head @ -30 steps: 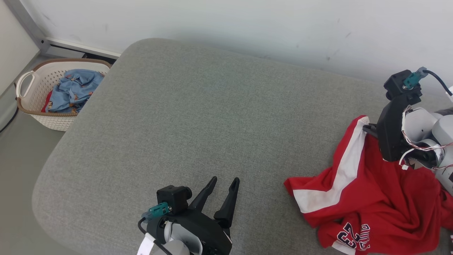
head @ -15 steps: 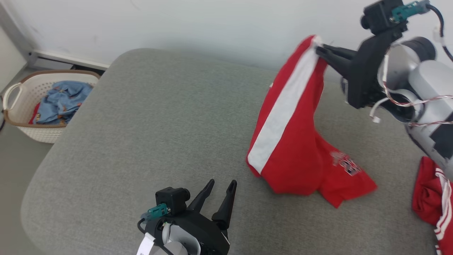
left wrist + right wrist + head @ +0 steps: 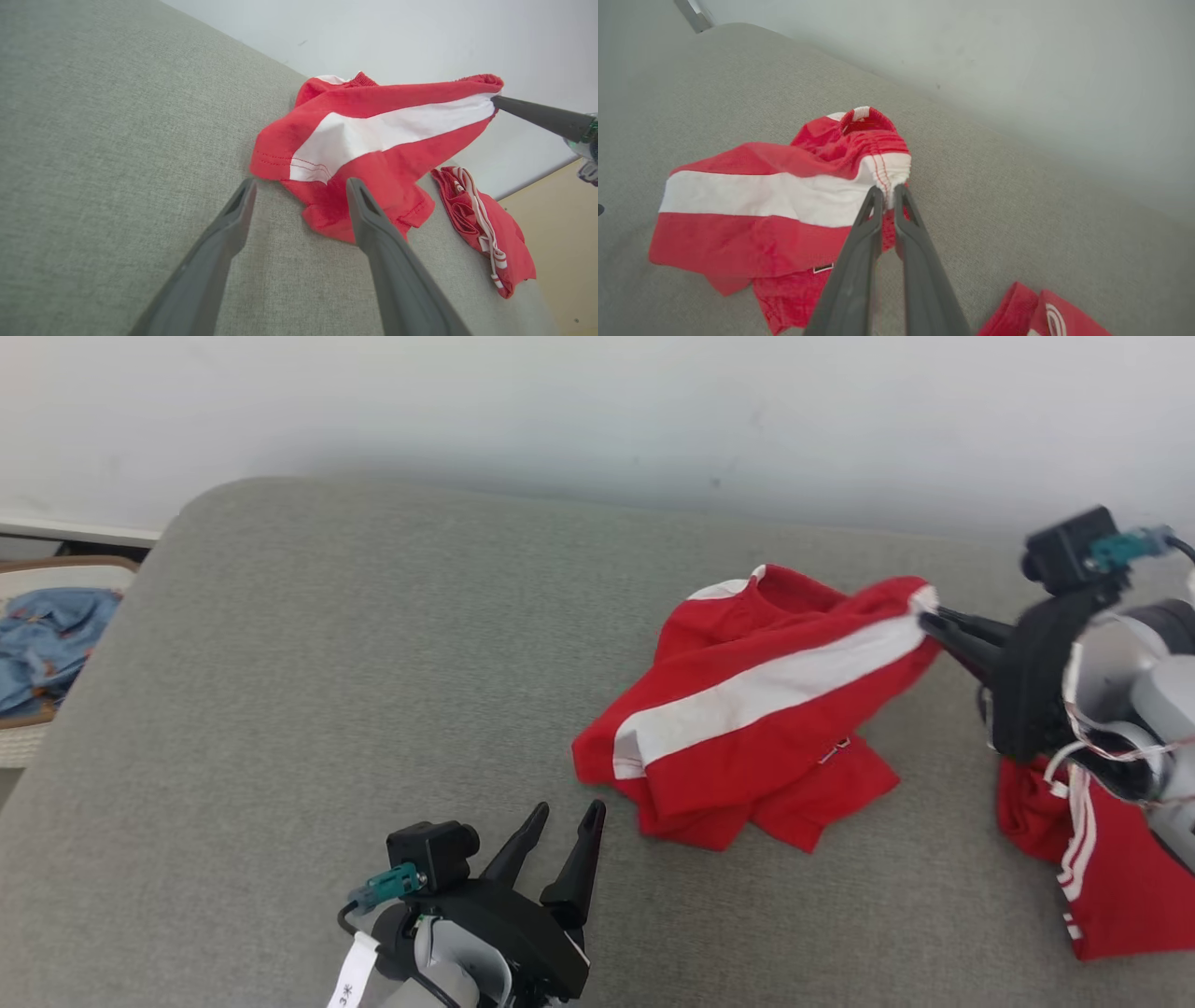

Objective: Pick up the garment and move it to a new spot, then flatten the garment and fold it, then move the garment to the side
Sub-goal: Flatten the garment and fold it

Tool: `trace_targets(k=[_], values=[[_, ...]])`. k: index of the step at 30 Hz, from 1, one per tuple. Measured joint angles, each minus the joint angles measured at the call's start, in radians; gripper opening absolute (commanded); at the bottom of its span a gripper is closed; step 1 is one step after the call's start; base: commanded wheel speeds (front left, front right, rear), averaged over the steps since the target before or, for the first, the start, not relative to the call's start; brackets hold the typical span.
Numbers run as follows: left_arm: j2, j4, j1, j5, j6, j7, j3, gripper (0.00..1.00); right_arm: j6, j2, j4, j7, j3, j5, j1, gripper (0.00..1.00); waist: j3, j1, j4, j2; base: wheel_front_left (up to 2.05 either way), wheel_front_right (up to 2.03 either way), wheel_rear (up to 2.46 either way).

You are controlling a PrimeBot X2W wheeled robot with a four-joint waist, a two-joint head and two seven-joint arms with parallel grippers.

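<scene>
At the far left stood a basket [image 3: 23, 747] of blue clothes [image 3: 47, 644], just off the end of the grey cushion [image 3: 327, 663]. Near me, left of centre, my left claw [image 3: 569, 807] hovered over bare cushion, fingers spread and nothing between them. To its right the red shorts [image 3: 747, 709] lay in a loose heap about mid-cushion, white stripe up. Their right end was lifted where my right claw [image 3: 929, 616] was pinching the white waistband edge [image 3: 889, 172]. Further right, a second red garment [image 3: 1102, 877] lay bunched at the near right edge, partly under that arm. I judged the step in hand was setting the shorts down at their new spot. To do it well I would draw the pinched end rightward so the stripe pulled straight rather than folding over. I would let go only once it rested on the cushion, staying off the second garment.
</scene>
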Motion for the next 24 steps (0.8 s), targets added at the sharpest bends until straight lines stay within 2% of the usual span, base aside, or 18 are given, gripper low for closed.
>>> trace_targets(k=[6,11,24], values=[[-0.002,0.018,-0.021,-0.016,-0.018,0.009,0.004,1.00,-0.015,-0.046,-0.009,-0.046,-0.031,0.008,0.048,0.00,0.026,0.0000,-0.056,0.0000,0.00,0.00,0.00],[-0.002,0.047,-0.060,-0.043,-0.043,0.028,0.008,1.00,-0.015,-0.037,-0.040,-0.071,-0.033,0.008,0.048,0.00,0.050,0.0001,-0.100,0.0000,0.00,0.00,0.00],[-0.007,0.121,-0.181,-0.090,-0.044,0.078,-0.030,1.00,-0.022,-0.012,-0.068,-0.098,-0.027,-0.002,0.048,0.00,0.099,0.0002,-0.193,0.0001,0.00,0.00,0.00]])
